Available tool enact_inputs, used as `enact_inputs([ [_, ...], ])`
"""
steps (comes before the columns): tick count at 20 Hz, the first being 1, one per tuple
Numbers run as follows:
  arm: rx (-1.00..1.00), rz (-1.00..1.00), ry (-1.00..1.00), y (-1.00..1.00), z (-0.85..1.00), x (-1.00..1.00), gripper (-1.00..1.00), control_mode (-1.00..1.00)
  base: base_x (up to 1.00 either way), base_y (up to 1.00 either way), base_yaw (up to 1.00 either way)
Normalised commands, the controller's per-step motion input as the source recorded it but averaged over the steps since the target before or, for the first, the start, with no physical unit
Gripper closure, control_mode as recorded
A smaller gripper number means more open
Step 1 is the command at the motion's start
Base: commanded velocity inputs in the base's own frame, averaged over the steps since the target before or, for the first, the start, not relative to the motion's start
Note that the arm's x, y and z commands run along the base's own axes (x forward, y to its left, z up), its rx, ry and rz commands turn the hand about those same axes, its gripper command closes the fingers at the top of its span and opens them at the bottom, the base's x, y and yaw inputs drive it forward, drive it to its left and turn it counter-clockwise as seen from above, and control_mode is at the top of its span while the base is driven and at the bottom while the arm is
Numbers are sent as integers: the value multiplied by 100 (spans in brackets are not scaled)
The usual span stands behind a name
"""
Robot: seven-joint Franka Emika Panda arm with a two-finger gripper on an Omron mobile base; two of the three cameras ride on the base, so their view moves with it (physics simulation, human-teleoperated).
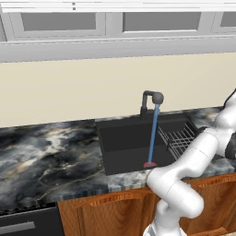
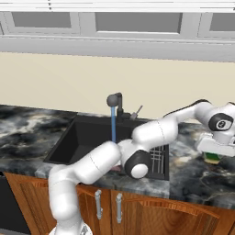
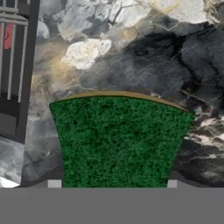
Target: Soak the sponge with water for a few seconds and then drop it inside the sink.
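The sponge point(image 3: 120, 140) shows its green face close up in the hand view, with a thin yellow edge along its far side. My gripper point(image 3: 113, 183) is shut on the sponge, one fingertip against each of its sides. In the right base view the hand hangs low over the marbled counter right of the sink point(image 2: 87, 137), and the sponge point(image 2: 212, 158) peeks out under my gripper point(image 2: 213, 153). Whether the sponge still touches the counter I cannot tell. The water point(image 1: 153, 133) runs as a thin blue stream from the dark tap point(image 1: 150, 99) to a reddish patch point(image 1: 150, 165) on the sink point(image 1: 124, 138) floor.
A wire rack point(image 1: 179, 138) sits in the right part of the basin, between the stream and the sponge; its bars point(image 3: 13, 43) show at the left of the hand view. Marbled counter point(image 1: 46, 156) stretches left of the sink. Wall and upper cabinets stand behind.
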Motion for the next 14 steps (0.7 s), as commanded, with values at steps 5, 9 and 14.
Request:
enact_inputs([
  [5,-6,0,-8,98,1,-69,100,-100,0,0,0],
  [9,-9,2,-14,100,0,-38,100,-100,0,0,0],
  [14,-15,0,-28,100,-9,17,100,-100,0,0,0],
])
